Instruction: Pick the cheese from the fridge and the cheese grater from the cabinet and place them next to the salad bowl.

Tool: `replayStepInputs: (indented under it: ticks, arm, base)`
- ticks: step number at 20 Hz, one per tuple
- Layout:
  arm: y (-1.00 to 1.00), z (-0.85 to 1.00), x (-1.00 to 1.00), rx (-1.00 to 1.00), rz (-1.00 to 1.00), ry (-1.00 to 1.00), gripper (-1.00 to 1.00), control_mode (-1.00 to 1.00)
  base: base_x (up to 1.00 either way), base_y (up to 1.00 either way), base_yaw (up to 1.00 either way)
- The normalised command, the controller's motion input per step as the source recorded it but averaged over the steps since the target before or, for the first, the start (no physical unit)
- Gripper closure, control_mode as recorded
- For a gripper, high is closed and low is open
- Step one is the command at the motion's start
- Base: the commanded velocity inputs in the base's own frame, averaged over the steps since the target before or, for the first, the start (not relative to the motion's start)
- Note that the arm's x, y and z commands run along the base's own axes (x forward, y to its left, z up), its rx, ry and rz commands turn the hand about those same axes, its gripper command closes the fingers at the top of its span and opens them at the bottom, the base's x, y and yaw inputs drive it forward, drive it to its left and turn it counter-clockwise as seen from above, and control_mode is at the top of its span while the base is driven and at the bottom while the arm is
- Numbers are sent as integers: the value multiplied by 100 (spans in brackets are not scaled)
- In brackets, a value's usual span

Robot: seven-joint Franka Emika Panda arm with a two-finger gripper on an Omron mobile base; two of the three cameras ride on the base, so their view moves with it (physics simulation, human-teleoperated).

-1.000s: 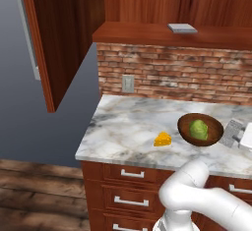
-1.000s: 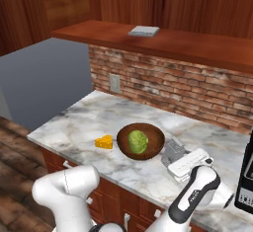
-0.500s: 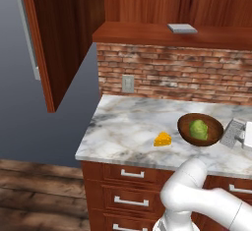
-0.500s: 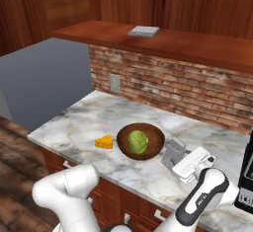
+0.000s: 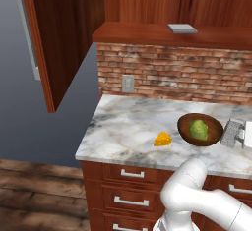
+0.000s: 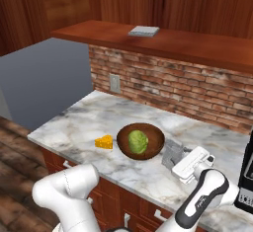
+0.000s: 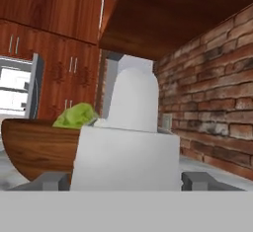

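The grey cheese grater [image 6: 173, 154] [image 5: 232, 132] stands on the marble counter [image 5: 128, 122] just right of the salad bowl [image 6: 155, 139] [image 5: 184, 129], a dark wooden bowl with lettuce [image 7: 74, 116] in it. My gripper [image 6: 190, 163] [image 7: 123, 180] is open around the grater's base [image 7: 131, 142], with a finger a little off each side. The yellow-orange cheese [image 5: 162, 139] [image 6: 104, 142] lies on the counter just left of the bowl. In the hand view the bowl [image 7: 34, 144] shows behind the grater, and the fridge [image 7: 17, 90] stands open far off.
The cabinet door [image 5: 54, 38] hangs open at the upper left. A flat grey plate [image 5: 182, 27] lies on the wooden shelf above the brick wall. A black appliance [image 6: 247, 176] stands at the counter's right end. A wall outlet [image 5: 128, 83] sits over the bare left counter.
The fingers have spread a little wider off the grater's sides. The grater has tilted and turned a little; the bowl and cheese have stayed where they were.
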Motion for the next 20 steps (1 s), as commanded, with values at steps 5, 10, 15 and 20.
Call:
replayStepInputs:
  ticks: [5,10,15,20]
  arm:
    - [4,0,-4,-14,0,0,-100,-100]
    - [0,0,-10,-12,0,4,-100,-100]
    - [-3,11,-38,-13,-1,3,-100,-100]
    - [-15,8,-43,-16,-6,3,-100,-100]
  base:
    - [0,0,0]
    - [0,0,0]
    - [0,0,0]
    - [0,0,0]
